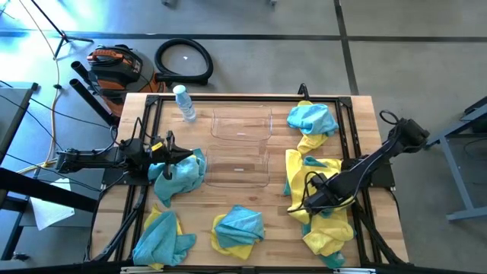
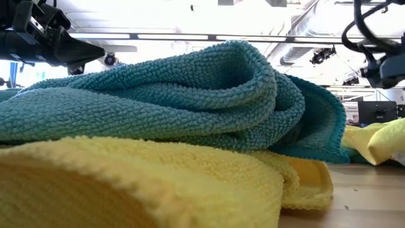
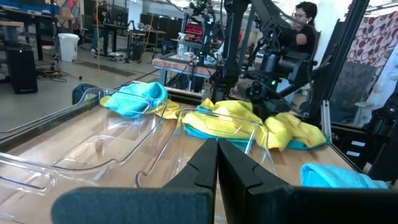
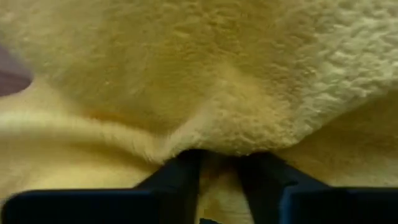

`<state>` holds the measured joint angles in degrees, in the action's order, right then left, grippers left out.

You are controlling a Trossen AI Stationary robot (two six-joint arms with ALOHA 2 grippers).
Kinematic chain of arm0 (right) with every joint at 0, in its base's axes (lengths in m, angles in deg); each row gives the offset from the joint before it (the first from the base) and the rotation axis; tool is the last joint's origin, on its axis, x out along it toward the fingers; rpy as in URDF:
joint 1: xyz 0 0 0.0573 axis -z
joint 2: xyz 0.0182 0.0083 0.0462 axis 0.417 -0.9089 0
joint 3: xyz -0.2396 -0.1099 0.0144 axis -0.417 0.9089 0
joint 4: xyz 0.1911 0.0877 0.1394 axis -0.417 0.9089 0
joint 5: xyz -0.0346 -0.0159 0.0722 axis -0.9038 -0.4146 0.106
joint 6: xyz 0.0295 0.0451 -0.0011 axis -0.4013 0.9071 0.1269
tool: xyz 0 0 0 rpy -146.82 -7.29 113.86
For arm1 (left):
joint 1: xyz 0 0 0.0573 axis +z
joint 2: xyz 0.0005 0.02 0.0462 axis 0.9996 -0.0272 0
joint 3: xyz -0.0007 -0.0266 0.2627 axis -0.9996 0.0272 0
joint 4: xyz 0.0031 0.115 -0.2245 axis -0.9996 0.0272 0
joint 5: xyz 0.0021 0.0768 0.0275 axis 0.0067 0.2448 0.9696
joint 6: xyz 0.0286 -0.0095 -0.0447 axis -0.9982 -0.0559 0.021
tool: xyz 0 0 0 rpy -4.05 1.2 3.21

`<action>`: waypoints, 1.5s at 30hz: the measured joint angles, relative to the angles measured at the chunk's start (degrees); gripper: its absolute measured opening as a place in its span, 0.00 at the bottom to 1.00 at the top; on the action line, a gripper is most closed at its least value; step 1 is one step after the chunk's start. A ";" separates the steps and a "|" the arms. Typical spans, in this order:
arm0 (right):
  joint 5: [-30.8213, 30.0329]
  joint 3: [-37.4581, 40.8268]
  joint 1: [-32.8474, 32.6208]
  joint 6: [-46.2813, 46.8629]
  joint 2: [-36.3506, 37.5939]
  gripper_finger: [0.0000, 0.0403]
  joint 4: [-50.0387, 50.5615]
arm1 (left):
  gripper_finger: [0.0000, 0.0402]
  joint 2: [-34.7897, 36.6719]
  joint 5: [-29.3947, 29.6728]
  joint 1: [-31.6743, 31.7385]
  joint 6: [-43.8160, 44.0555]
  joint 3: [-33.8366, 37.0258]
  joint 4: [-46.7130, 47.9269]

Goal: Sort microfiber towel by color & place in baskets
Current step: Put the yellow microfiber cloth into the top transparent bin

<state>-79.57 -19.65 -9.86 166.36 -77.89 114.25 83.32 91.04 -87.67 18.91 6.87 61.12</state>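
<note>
From above, my right gripper (image 1: pixel 298 205) presses into a yellow towel (image 1: pixel 298 171) right of the two clear baskets (image 1: pixel 240 144); my left gripper (image 1: pixel 176 156), clenched empty, hovers by a teal towel (image 1: pixel 183 176). Right wrist view: my fingers (image 4: pixel 177 173) pinch a yellow fold, though it may not be fully gripped.

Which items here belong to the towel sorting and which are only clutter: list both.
Job:
- yellow towels and teal towels, piled around the table
- two clear baskets, both without towels
- right gripper, closing on a yellow towel fold
- left gripper, shut, beside the baskets

Lying about:
- water bottle on the table
- black hose on the floor
</note>
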 joint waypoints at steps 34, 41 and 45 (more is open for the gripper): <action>-39.87 -60.18 13.74 -26.05 -4.42 0.00 38.66 | 0.00 -0.02 0.00 0.01 0.00 -0.02 -0.01; -37.79 -68.99 26.29 -50.89 -8.58 0.00 26.35 | 0.00 -0.01 0.01 0.00 0.00 -0.01 0.00; -33.10 -72.57 32.83 -64.05 -11.51 0.00 16.11 | 0.00 0.00 0.01 0.01 0.00 -0.01 -0.01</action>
<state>-112.67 -92.22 22.97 102.31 -89.40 130.37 83.31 91.05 -87.66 18.91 6.86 61.11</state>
